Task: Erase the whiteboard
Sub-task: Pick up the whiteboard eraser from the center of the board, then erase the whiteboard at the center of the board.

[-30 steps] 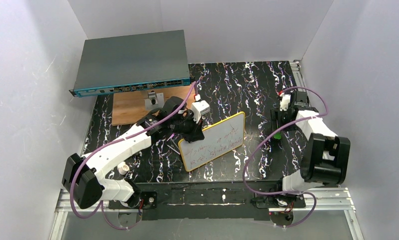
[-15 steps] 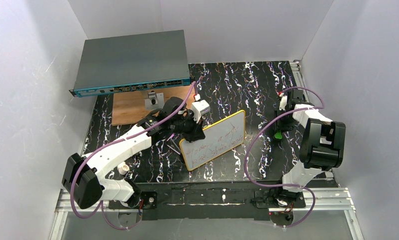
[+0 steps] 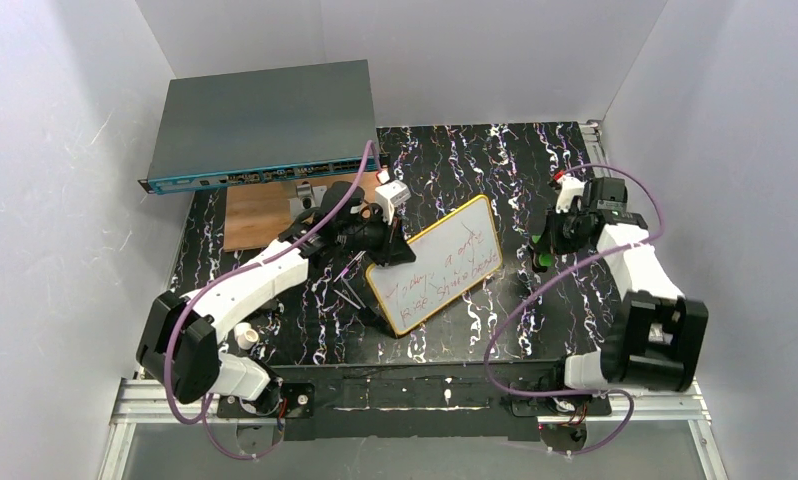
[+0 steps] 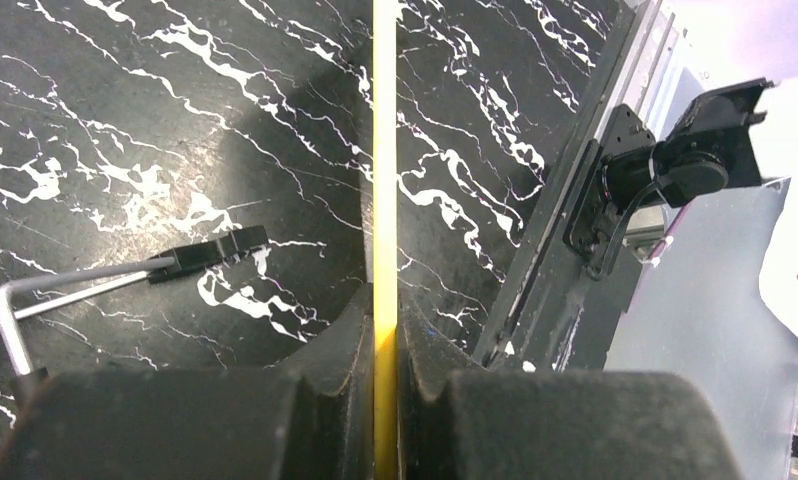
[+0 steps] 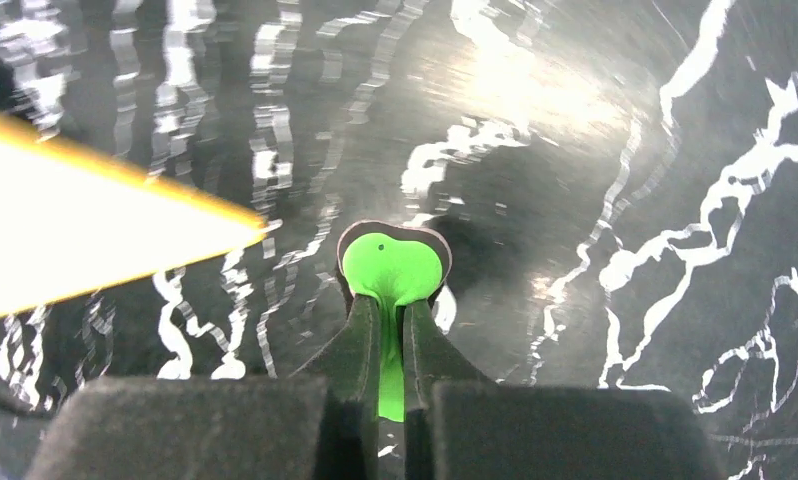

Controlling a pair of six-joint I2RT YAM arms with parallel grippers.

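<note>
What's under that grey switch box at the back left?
A brown wooden board pokes out from beneath the front edge of the grey switch box. How far it runs back, and anything else there, is hidden by the box.

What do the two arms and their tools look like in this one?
The left arm and right arm have white links, bulky black joint housings and a looping purple cable each. The left tool and right tool have black tapered fingers on a black block.
</note>
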